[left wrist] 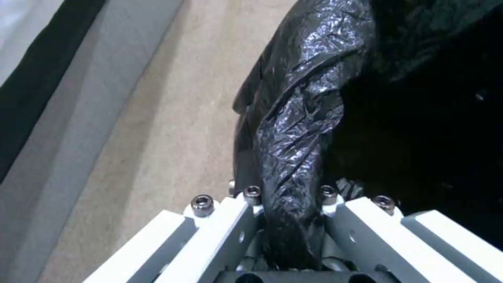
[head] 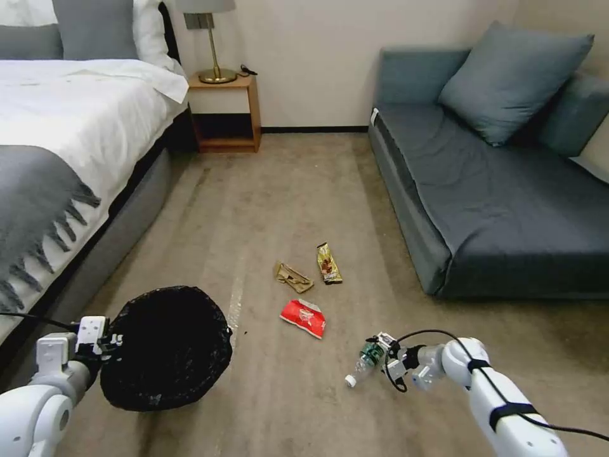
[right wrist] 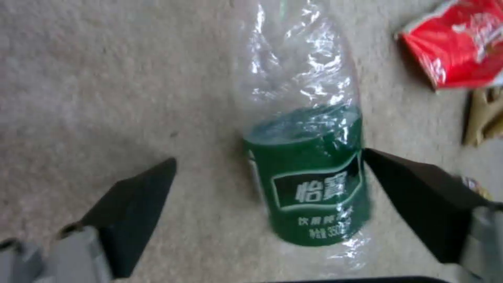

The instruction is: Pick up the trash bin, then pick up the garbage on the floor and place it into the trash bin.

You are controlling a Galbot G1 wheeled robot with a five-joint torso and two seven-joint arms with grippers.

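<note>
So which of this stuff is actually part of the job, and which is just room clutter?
Job:
- round bin lined with black crinkly plastic, held by left claw
- clear plastic bottle, green label, between the open right claw fingers
- red-white snack bag
- gold-brown candy wrapper
- crumpled tan wrapper

Clutter:
- white-sheeted bed
- wooden nightstand
- grey-blue sofa

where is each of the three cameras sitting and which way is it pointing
Head view: on the head, facing forward and down at the carpet; both arms show, left claw holding the trash bin.
Left wrist view: on the left arm, looking along the left claw pinching the bin's black bag.
Right wrist view: on the right arm, facing the floor; open right claw straddles the bottle.
Shared: head and right wrist both show the bottle and red snack bag.
</note>
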